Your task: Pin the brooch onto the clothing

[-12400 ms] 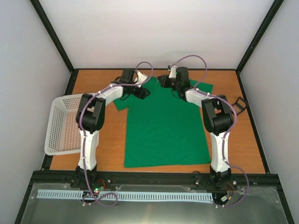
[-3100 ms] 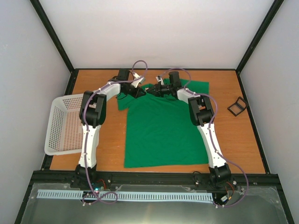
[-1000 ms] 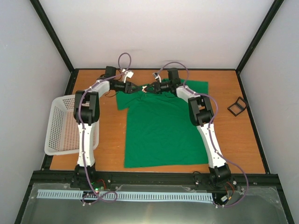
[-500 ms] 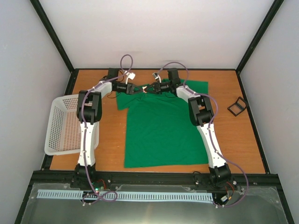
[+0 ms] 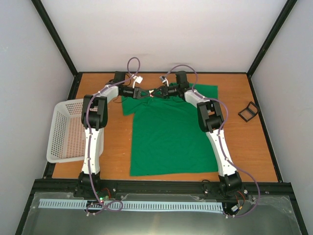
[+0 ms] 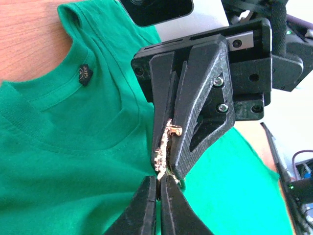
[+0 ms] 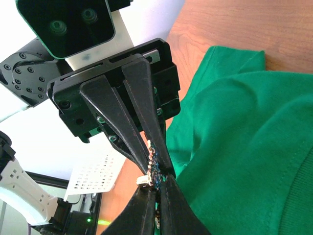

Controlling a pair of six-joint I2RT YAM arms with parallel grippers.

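Note:
The green T-shirt, the clothing [image 5: 168,137], lies flat on the wooden table with its collar at the far side. Above the collar my two grippers meet tip to tip. My left gripper [image 5: 145,93] comes in from the left and my right gripper [image 5: 155,93] from the right. In the left wrist view the gold-coloured brooch [image 6: 161,149] sits pinched between the right gripper's fingers [image 6: 195,122]. My left gripper [image 6: 159,179] is shut on the brooch's lower end, over the clothing [image 6: 58,161]. In the right wrist view my right gripper [image 7: 157,190] is shut on the brooch [image 7: 155,169] beside the clothing [image 7: 254,147].
A white mesh basket [image 5: 63,132] stands at the table's left edge and also shows as the basket [image 7: 95,176] in the right wrist view. A small black square box [image 5: 248,111] lies at the right. The collar's size label [image 6: 84,74] shows inside the neckline.
My left gripper has closed from part open to shut on the brooch's end. My right gripper has moved down and to the left above the collar.

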